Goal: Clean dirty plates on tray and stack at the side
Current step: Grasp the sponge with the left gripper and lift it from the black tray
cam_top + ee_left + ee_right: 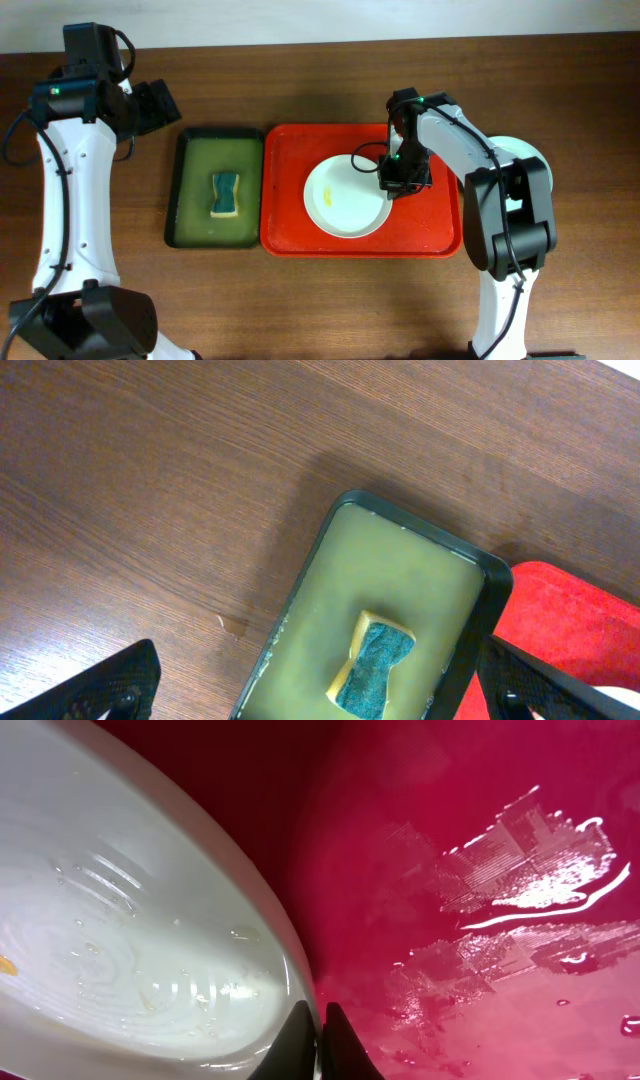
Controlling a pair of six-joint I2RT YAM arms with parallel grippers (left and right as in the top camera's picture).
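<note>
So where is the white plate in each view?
Overhead: plate at centre, on the red tray.
Left wrist: not clearly in it.
Right wrist: plate fills the left half.
Shared landmark: the red tray, in all three.

Reads as a robotics lab bench: plain wood-grain table (300, 300), left robot arm (70, 190) and right robot arm (500, 220) based at the near edge, loose black cable (12, 140), staged washing set of red tray (440, 240), white plate (345, 205), dark green tray (190, 200) and sponge (226, 194).
</note>
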